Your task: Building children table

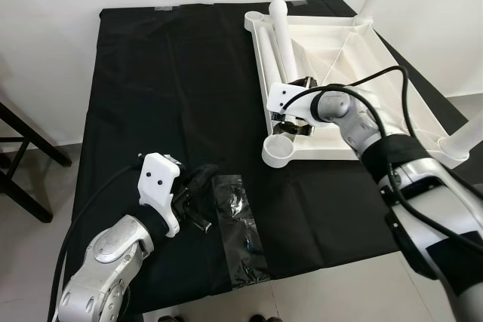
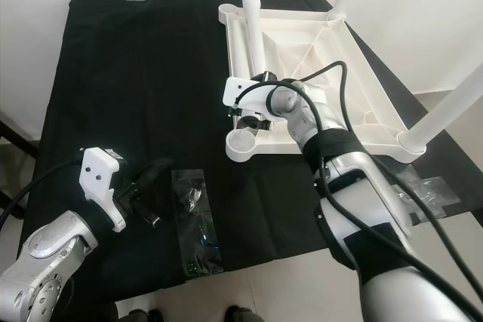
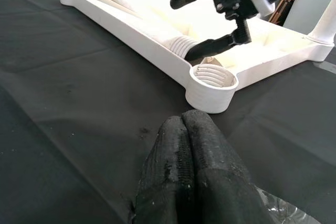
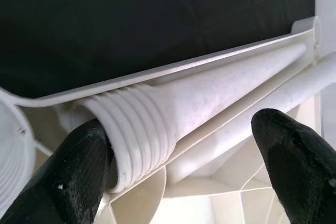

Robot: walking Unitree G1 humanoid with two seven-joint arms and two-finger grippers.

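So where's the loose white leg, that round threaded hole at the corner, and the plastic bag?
loose leg (image 4: 210,95), right wrist view, tapered shaft.
threaded socket (image 3: 211,76), left wrist view, inner threads.
plastic bag (image 1: 238,224), left eye view, its middle.

Table w/ black cloth over whole top. White upturned tabletop lies at far right corner, flat on cloth. Clear plastic bag near front edge, approx mid, crumpled flat on cloth.
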